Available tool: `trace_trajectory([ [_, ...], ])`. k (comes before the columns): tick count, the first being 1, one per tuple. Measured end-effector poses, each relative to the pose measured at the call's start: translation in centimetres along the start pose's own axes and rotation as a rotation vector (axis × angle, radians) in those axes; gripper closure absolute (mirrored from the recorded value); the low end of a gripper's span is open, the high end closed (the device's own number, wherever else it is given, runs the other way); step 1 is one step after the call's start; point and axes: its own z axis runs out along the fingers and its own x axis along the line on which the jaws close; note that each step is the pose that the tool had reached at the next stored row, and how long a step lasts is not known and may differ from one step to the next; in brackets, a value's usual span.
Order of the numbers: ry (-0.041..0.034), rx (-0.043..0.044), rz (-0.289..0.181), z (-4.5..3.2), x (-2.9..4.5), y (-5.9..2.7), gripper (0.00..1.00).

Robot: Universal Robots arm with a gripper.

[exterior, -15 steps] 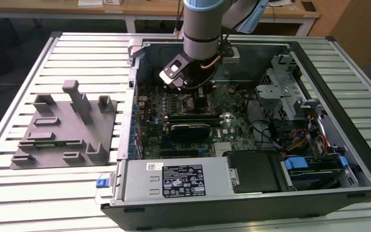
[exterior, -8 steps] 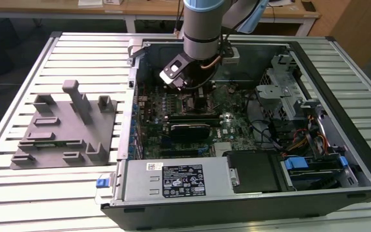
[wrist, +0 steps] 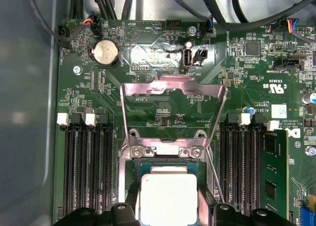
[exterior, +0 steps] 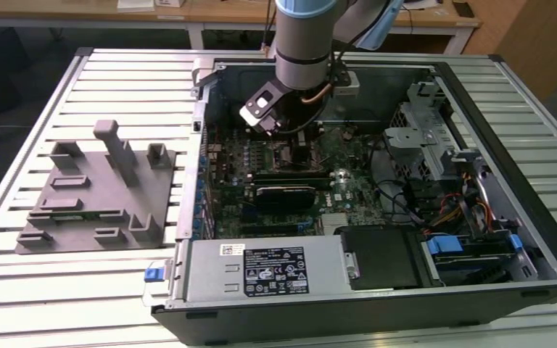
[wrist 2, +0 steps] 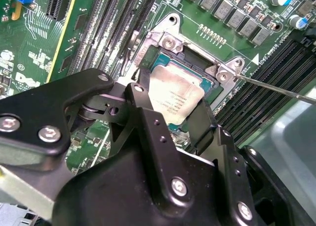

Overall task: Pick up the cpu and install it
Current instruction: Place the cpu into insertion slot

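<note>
The cpu [wrist: 169, 196] lies at the open socket [wrist 2: 170, 40], pinched between my tool's [wrist 2: 173, 107] fingers [wrist 2: 202, 119], which are closed against two of its sides. In the exterior view my tool hangs upper middle, inside the case [exterior: 539, 239].
</note>
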Motion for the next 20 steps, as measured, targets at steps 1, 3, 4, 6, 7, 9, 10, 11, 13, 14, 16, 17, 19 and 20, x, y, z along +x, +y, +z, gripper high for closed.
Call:
trace_trajectory([
  [1, 0.0000, 0.0000, 0.000, 0.00, 0.00, 0.00, 0.46],
  [3, 0.0002, -0.0001, 0.000, 0.02, 0.00, 0.00, 0.46],
  [4, 0.0003, -0.0001, 0.000, 0.02, 0.01, 0.00, 0.46],
  [6, 0.0002, -0.0001, 0.000, 0.02, 0.00, 0.00, 0.46],
  [7, 0.0002, -0.0001, 0.000, 0.02, 0.00, 0.00, 0.46],
  [9, 0.0006, -0.0004, 0.000, 0.04, 0.01, 0.00, 0.46],
  [10, 0.0007, -0.0005, 0.000, 0.05, 0.01, 0.01, 0.45],
  [11, 0.0006, -0.0004, 0.000, 0.05, 0.01, 0.01, 0.45],
  [13, 0.0004, -0.0003, 0.000, 0.04, 0.01, 0.00, 0.38],
  [14, 0.0004, -0.0002, 0.000, 0.04, 0.01, 0.00, 0.38],
  [16, 0.0001, 0.0000, 0.000, 0.01, 0.00, 0.00, 0.38],
  [17, 0.0001, -0.0001, 0.000, -0.02, 0.00, 0.00, 0.38],
  [19, 0.0003, -0.0002, 0.000, -0.18, 0.00, 0.01, 0.38],
  [20, 0.0003, -0.0002, 0.000, -0.31, 0.00, 0.01, 0.38],
])
